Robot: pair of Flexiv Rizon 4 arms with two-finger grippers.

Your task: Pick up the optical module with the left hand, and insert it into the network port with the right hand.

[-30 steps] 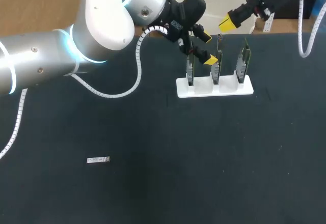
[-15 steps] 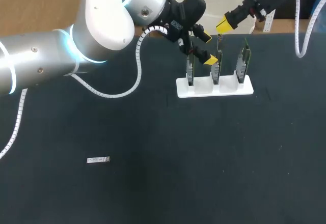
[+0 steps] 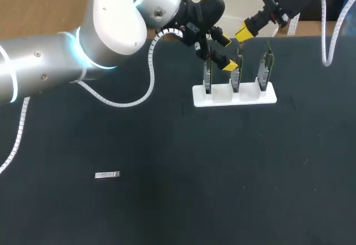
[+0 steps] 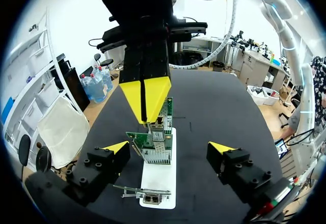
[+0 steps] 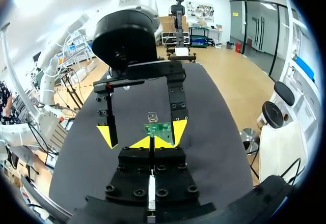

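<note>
On the near left of the black table top (image 3: 167, 211): a small, flat, silver rectangular optical module (image 3: 107, 175) lies well apart from both arms, with neither gripper touching it.
At the far side of the table: a white plastic holder (image 3: 233, 96) carries three green circuit boards (image 3: 236, 73) standing upright in a row.
Network port: a silvery metal port cage (image 4: 156, 156) shows on the middle board in the left wrist view. The ports on the other boards are too small to make out.
Left arm: a silver arm with a blue light ring (image 3: 83, 50) enters from the left and extends across to the holder.
Left gripper (image 3: 225, 51): black, two-fingered and released, with the yellow tips spread wide near the middle of the holder. In the left wrist view (image 4: 169, 147) the boards and holder (image 4: 159, 183) lie between and below the tips, and neither tip touches them.
Right gripper (image 3: 243, 32): clenched, with its yellow tips pressed together, just above and behind the middle board. It appears to stand apart from that board, though the head view is too coarse to confirm this.
Right wrist view: the joined tips (image 5: 153, 142) point at a board (image 5: 159, 129), which stands between the open fingers of the left gripper (image 5: 143, 132).
Left wrist view: the right gripper (image 4: 145, 102) hangs ahead of the left gripper, over the far end of the board row.
</note>
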